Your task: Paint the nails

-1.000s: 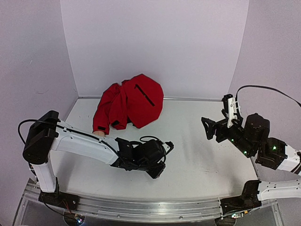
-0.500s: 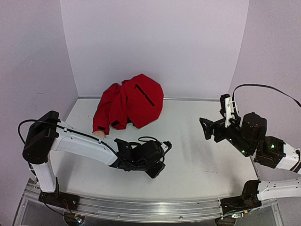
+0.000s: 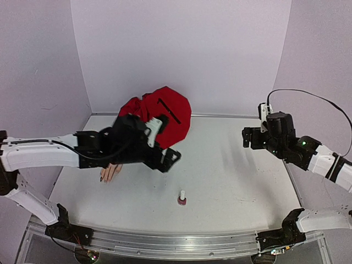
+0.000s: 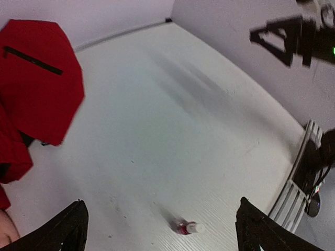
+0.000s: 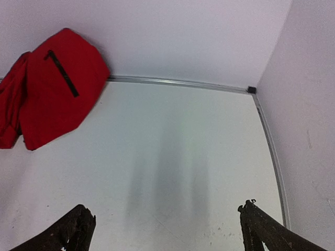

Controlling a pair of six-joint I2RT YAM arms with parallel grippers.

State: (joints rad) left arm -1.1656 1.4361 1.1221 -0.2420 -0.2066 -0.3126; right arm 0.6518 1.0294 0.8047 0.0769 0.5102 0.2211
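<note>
The beige mannequin hand (image 3: 111,171) lies palm down at the left, coming out of the red jacket sleeve (image 3: 155,114). Its nails (image 3: 102,179) look dark at the fingertips. A small pink-red polish bottle (image 3: 182,198) with a white cap stands alone on the table, and it also shows in the left wrist view as the bottle (image 4: 189,228). My left gripper (image 3: 168,156) hangs open and empty above the table, to the right of the hand and behind the bottle. My right gripper (image 3: 246,137) is open and empty at the far right, raised.
The crumpled red jacket (image 5: 52,89) sits at the back left by the wall. A metal rail (image 3: 165,242) runs along the near edge. Purple walls close the back and both sides. The right arm (image 4: 293,36) shows in the left wrist view.
My left gripper opened and let go of the bottle, then lifted away back and to the left. The bottle now stands free. The mannequin hand has come into view. The right arm shifted slightly back.
</note>
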